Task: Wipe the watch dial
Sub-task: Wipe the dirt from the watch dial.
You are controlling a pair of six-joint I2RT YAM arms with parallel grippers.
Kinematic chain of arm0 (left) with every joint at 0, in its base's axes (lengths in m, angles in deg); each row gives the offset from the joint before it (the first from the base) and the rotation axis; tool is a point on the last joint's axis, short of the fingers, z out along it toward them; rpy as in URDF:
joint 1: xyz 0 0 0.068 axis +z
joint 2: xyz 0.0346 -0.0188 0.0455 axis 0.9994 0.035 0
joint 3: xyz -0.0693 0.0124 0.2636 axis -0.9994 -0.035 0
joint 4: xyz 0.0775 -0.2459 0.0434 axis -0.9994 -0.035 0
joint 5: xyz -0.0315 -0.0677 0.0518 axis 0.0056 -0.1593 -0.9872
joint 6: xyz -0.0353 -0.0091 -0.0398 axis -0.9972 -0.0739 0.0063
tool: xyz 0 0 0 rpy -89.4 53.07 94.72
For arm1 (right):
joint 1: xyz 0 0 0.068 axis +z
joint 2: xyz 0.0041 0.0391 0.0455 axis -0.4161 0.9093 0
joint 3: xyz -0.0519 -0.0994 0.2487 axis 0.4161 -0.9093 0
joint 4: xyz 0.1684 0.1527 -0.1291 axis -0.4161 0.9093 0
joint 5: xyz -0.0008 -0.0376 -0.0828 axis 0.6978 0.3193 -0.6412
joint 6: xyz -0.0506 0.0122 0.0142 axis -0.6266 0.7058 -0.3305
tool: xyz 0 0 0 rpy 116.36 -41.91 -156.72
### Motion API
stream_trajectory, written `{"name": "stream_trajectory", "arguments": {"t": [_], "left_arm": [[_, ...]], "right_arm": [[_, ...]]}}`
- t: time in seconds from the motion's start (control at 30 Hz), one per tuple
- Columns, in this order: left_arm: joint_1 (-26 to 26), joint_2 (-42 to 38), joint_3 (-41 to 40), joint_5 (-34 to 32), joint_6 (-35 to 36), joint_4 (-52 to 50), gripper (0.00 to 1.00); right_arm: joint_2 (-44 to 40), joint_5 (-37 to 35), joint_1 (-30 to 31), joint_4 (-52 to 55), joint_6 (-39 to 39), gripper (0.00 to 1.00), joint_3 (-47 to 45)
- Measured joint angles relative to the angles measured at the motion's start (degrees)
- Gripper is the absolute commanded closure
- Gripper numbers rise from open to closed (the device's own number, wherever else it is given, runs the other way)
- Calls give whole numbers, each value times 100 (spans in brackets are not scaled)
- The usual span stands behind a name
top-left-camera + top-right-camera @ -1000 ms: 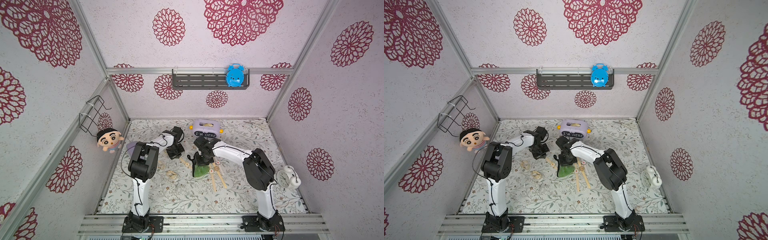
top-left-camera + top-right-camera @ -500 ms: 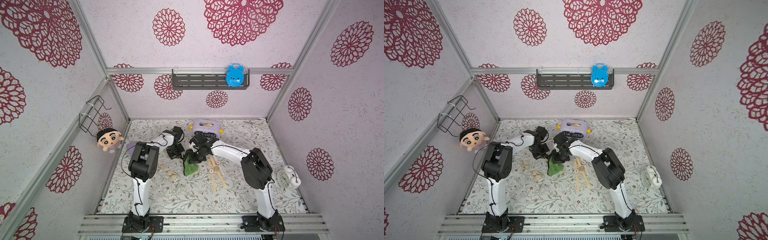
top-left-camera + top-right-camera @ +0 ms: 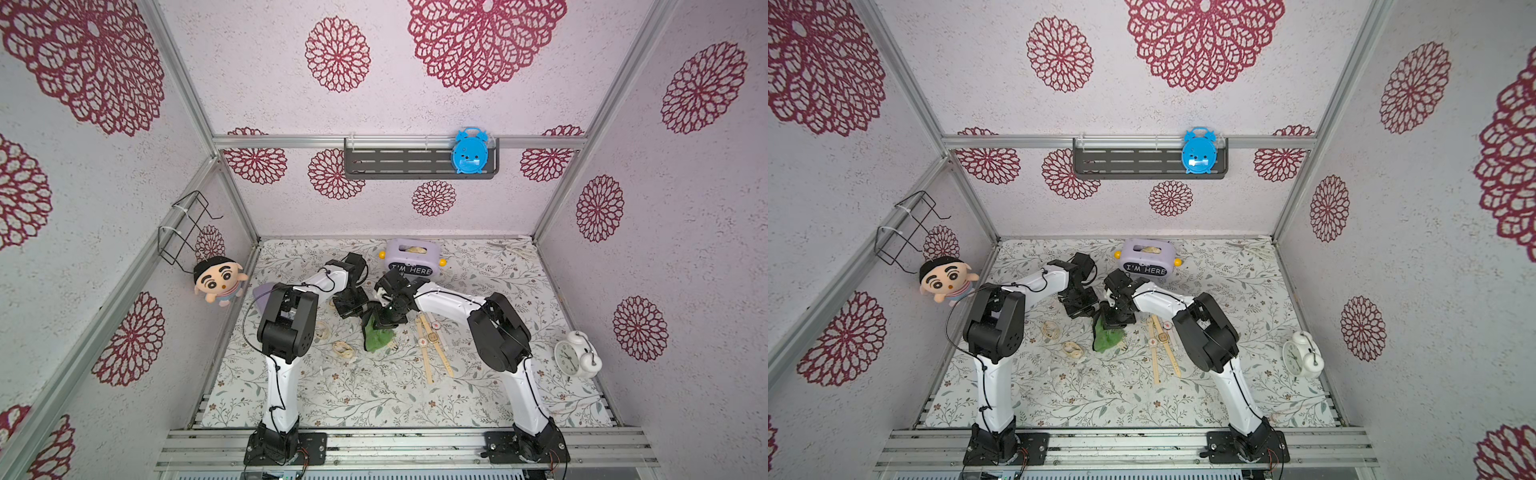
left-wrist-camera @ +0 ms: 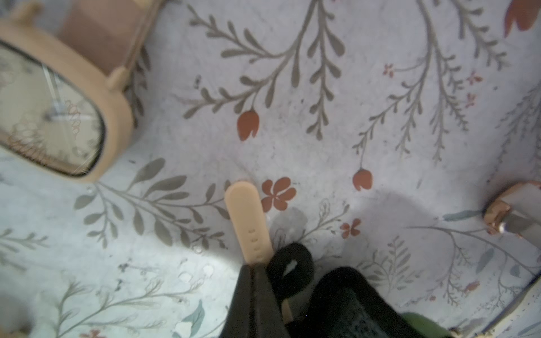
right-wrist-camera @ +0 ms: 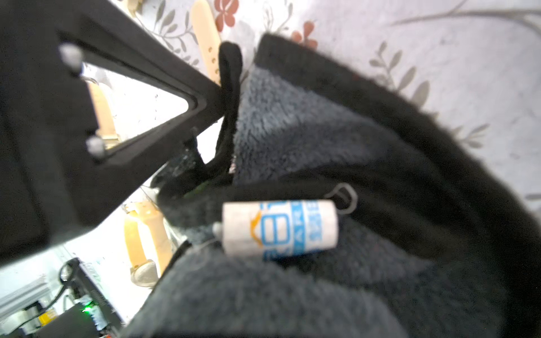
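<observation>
Pale walls with crimson rosettes, grey shelf, leaf-patterned floor, aluminium frame

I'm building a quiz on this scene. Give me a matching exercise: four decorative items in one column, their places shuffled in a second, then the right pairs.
Things
1. blue plastic alarm clock
2. white twin-bell alarm clock
3. lilac slotted box lettered "I'M HERE"
4. cartoon-boy plush doll

Places
A. on the left wall, below the black wire basket
B. at the back of the floral table
C. on the dark slotted wall shelf
D. near the table's right edge

Pairs: 1-C, 2-D, 3-B, 4-A
</observation>
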Motion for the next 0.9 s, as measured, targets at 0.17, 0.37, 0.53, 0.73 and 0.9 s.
{"name": "stream_trajectory", "arguments": {"t": [0.17,0.37,0.53,0.73,0.9], "left_arm": [[0,4,9,2,-2,-9,100],[0,4,9,9,-11,-7,100],[0,4,9,13,-15,-4,100],[0,4,9,13,-26,0,100],[-2,4,9,11,-74,0,100]], "right_arm": [[-195,-435,114,-160,-186,100,-284],[-466,-1003,162,-271,-345,100,-721],[-634,-1360,173,-144,-413,100,-887],[-675,-1519,107,297,-433,100,-796],[-675,-1390,-24,726,-498,100,-616]]}}
